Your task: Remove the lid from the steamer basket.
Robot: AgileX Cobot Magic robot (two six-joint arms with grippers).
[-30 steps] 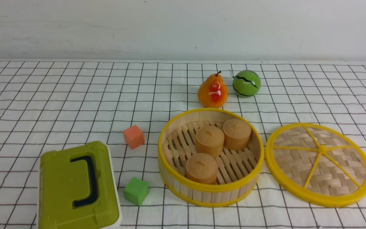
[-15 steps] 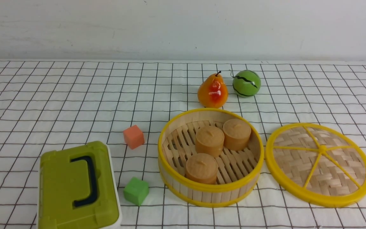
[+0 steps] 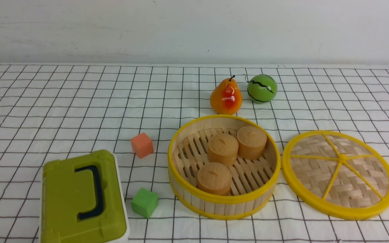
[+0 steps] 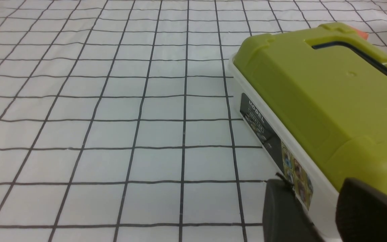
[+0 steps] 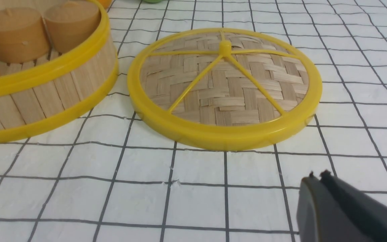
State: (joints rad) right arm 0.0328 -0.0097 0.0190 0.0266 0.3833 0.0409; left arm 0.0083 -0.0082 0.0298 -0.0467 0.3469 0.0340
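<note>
The lid (image 3: 339, 173), woven bamboo with a yellow rim and spokes, lies flat on the checked cloth just right of the steamer basket (image 3: 224, 199). The basket stands uncovered and holds three tan cakes (image 3: 223, 149). In the right wrist view the lid (image 5: 224, 85) lies beside the basket (image 5: 45, 97), a short way ahead of my right gripper (image 5: 317, 176), whose jaws are together and empty. My left gripper (image 4: 314, 191) is open, its fingers beside the near end of the green box. Neither gripper shows in the front view.
A green box with a dark handle (image 3: 81, 199) stands at the front left, also in the left wrist view (image 4: 317, 94). An orange cube (image 3: 142, 145) and a green cube (image 3: 144, 202) lie left of the basket. A pear (image 3: 226, 97) and a green ball (image 3: 262, 88) sit behind it.
</note>
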